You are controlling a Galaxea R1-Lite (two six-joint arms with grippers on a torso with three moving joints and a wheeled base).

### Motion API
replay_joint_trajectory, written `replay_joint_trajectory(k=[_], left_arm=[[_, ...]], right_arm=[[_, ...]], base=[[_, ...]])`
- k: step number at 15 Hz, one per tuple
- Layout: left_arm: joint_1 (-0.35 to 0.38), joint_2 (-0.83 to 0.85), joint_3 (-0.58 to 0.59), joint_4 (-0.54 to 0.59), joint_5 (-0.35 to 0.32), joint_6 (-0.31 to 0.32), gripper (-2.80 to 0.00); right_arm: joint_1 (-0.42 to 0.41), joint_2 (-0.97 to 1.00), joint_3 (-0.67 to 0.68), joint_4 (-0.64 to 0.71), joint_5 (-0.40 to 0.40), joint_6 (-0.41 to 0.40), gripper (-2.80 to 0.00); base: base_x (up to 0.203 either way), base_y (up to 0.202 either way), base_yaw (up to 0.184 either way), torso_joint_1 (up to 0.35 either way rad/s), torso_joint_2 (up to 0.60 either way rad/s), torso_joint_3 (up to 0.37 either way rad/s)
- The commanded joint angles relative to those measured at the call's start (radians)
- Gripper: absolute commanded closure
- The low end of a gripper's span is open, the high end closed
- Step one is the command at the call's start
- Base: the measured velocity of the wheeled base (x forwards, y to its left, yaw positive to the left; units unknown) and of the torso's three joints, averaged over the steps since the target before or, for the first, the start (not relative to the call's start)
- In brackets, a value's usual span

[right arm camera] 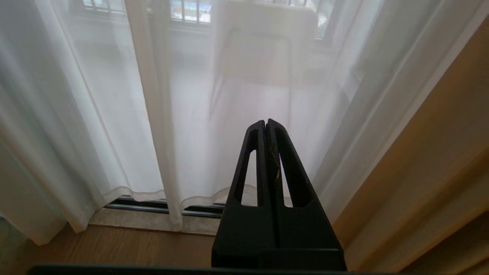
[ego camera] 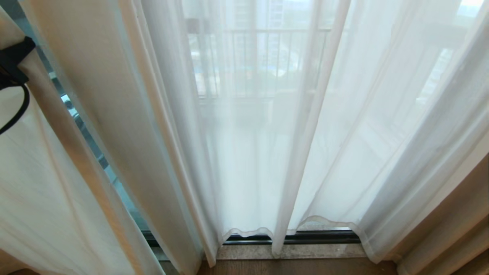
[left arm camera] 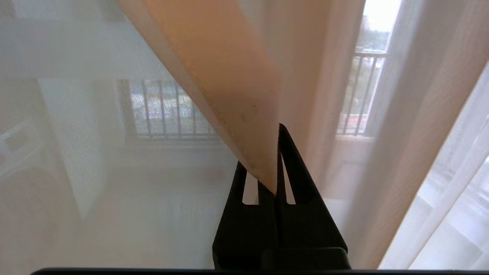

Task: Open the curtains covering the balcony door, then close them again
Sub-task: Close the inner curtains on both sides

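My left tool (left arm camera: 277, 160) is clamped on a fold of the sheer curtains (ego camera: 259, 152), at the far left of the head frame. My right tool (right arm camera: 266, 126) is closed on nothing, low before the fabric. The curtains fill mid-frame, covering the balcony door (ego camera: 305, 237), whose dark track shows at bottom centre beneath their hems.

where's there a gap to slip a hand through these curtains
One open slit: at the left of the head view, between two hanging folds, bare glass shows. The left hand is shut on a curtain edge there. Elsewhere the sheer curtains overlap fully across the door, to the tan drape. Bare floor strip below the hems.
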Motion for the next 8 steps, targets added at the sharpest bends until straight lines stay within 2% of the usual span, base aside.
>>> replay_joint_trajectory(k=[1,8], left_arm=[[0.000,-0.001,0.000,-0.006,-0.002,-0.003,0.00],[0.002,-0.002,0.003,-0.006,-0.002,-0.002,0.00]], right_arm=[[0.000,0.001,0.000,-0.001,0.001,-0.001,0.00],[0.000,0.001,0.000,-0.001,0.001,-0.001,0.00]], base=[[0.000,-0.182,0.002,0.003,0.00,0.003],[0.000,-0.184,0.001,0.003,0.00,0.001]])
